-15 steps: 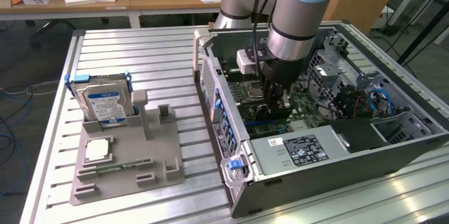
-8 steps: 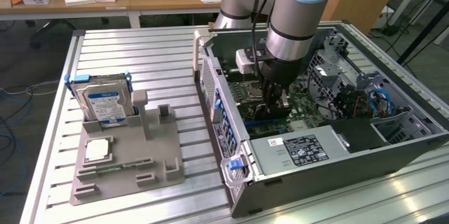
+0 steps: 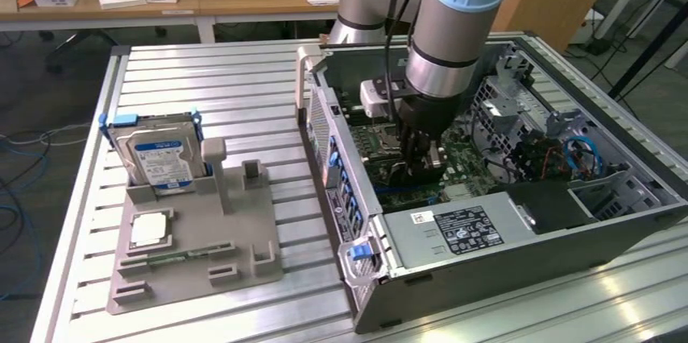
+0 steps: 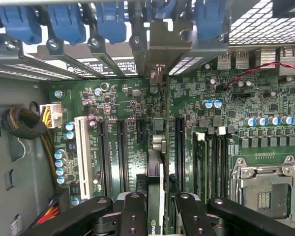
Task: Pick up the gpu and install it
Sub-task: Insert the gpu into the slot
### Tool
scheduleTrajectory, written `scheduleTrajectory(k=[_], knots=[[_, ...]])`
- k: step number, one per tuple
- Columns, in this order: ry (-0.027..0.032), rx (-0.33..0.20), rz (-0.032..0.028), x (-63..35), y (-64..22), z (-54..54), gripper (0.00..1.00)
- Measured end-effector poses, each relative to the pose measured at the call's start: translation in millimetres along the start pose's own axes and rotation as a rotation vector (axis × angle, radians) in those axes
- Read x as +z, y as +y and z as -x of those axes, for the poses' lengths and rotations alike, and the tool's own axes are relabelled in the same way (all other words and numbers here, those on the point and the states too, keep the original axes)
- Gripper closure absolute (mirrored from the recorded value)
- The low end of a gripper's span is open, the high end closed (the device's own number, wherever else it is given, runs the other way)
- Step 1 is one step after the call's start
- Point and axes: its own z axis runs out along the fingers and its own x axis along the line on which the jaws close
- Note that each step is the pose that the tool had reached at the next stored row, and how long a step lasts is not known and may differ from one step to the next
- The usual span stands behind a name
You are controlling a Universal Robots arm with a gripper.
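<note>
My gripper (image 3: 421, 159) is down inside the open computer case (image 3: 333, 158), over the green motherboard (image 3: 462, 167). It is shut on the gpu (image 3: 412, 172), a thin dark card held on edge. In the wrist view the gpu (image 4: 157, 162) runs edge-on between my two black fingers (image 4: 133, 216), in line with the black expansion slots (image 4: 122, 152). Its grey metal bracket (image 4: 160, 46) reaches the case's rear slot openings. The gripper (image 4: 157, 209) clamps the card's near end. Whether the card sits in a slot I cannot tell.
Blue slot clips (image 4: 64, 19) line the case's rear wall. A processor socket (image 4: 265, 196) and a white slot (image 4: 81, 157) flank the card. Outside, a grey fixture (image 3: 193, 266) holds a blue-labelled hard drive (image 3: 159, 158) and a green memory stick (image 3: 177, 256). The power supply (image 3: 462, 226) fills the case's near corner.
</note>
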Motion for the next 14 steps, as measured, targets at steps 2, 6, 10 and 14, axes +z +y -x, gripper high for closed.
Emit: scheduleTrajectory(k=[2, 6, 10, 14], knots=[[-0.0004, 0.000, 0.0000, 0.8, 0.0, 0.0, 0.73], [-0.0005, 0.000, -0.0001, 0.9, 0.2, 0.0, 0.73], [-0.0009, 0.000, -0.0004, -1.6, 2.6, 0.0, 0.73], [-0.0010, 0.000, -0.0002, -5.8, 4.4, -0.1, 0.73]])
